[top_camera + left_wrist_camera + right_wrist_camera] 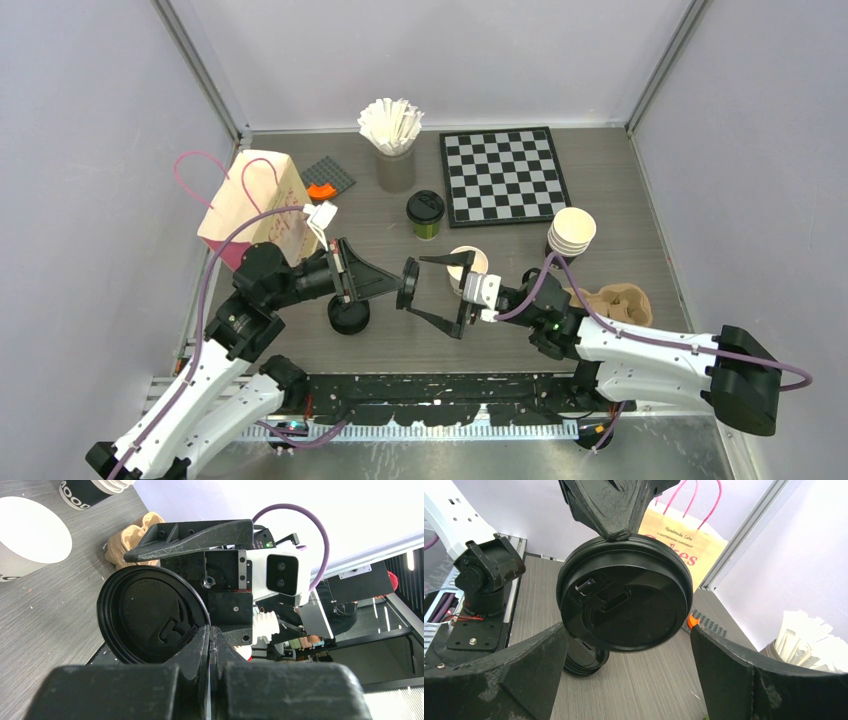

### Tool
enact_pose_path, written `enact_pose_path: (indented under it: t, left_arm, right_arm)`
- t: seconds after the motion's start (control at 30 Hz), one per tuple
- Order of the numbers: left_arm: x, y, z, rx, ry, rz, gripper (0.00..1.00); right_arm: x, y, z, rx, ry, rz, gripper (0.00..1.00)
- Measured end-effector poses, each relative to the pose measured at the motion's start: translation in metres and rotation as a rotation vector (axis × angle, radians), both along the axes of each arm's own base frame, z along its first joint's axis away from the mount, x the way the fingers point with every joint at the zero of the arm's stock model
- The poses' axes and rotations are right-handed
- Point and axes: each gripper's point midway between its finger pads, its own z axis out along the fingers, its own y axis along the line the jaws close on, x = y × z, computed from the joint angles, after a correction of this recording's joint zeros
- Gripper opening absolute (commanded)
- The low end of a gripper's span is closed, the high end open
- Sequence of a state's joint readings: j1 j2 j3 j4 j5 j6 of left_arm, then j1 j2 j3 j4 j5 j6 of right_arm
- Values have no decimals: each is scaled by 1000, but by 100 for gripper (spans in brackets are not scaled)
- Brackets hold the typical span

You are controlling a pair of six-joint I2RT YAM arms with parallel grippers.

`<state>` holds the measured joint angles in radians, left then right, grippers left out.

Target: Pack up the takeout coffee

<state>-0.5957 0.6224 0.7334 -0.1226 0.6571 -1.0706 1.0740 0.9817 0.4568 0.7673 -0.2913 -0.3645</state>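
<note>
My left gripper [398, 283] is shut on the rim of a black plastic lid [408, 284] and holds it on edge above the table; in the left wrist view the lid [150, 615] sits just past the pinched fingers. My right gripper [440, 293] is open and faces the lid [624, 600], with one jaw on each side and neither touching it. One takeout coffee [425, 213], olive-green with a black lid, stands behind. An open cup [467, 264] with a white inside stands beside the right gripper and also shows in the left wrist view [30, 535].
A stack of black lids [349, 316] lies under the left wrist. The cream bag with pink handles [258, 205] stands at the left. There is a stack of cups [571, 232], a brown cup carrier [615, 300], a chessboard [503, 175] and a cup of stirrers [393, 135].
</note>
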Motion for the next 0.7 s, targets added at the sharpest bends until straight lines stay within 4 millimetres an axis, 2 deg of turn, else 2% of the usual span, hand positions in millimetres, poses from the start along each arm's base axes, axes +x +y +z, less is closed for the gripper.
enact_pose_path:
  t: [0.7]
  left_arm:
    - [0, 0, 1, -5, -2, 0, 0]
  right_arm:
    - [1, 6, 4, 3, -6, 8, 96]
